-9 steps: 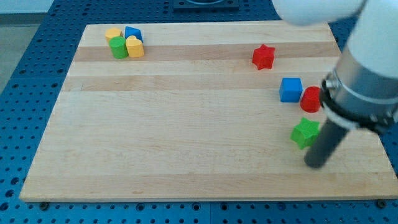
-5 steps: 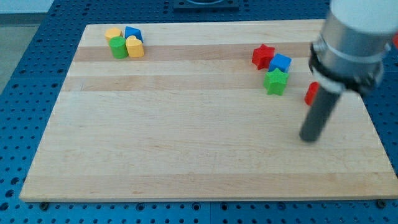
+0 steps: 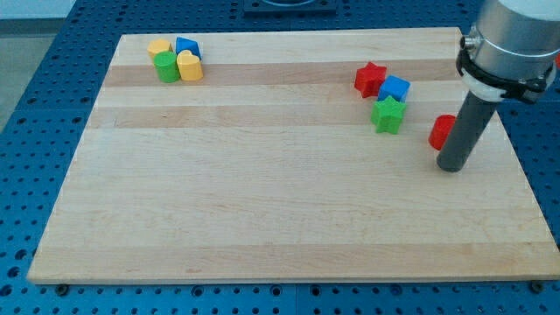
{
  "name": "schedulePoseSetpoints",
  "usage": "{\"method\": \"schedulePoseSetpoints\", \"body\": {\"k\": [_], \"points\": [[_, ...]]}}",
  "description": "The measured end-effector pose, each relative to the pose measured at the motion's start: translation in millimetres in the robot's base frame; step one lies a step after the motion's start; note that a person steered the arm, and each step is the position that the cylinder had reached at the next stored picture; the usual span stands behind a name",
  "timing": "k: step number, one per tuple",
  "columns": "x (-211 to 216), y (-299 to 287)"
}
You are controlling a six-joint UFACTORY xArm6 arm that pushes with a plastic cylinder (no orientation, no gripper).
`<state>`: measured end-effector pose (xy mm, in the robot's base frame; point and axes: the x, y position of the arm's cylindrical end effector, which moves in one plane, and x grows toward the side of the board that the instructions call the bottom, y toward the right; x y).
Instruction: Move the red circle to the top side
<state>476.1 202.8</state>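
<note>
My tip (image 3: 451, 166) rests on the wooden board (image 3: 262, 201) near the view's right edge, just below the red circle (image 3: 441, 131), whose right part the rod hides; contact cannot be confirmed; the rod grips nothing; to the circle's left, red star (image 3: 370, 79), blue block (image 3: 395, 88) and green star (image 3: 388, 115) cluster together.

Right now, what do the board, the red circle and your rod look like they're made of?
The board looks like pale wood with a matte finish: lengthwise grain and plank bands show. The red circle, just left of my tip, looks like moulded plastic or painted wood, uniformly coloured; I can't tell which. The rod is dark and matte, possibly plastic or coated metal.
</note>
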Motion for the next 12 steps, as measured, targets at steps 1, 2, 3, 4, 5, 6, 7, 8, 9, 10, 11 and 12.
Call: {"method": "schedulePoseSetpoints", "body": {"k": [1,2,3,4,5,6,7,8,9,10,11,12], "points": [[-65,0],[-123,0],[-143,0],[-140,0],[-104,1],[-84,35],[-120,60],[-123,60],[-123,50],[-125,30],[-146,7],[-165,-2]]}}
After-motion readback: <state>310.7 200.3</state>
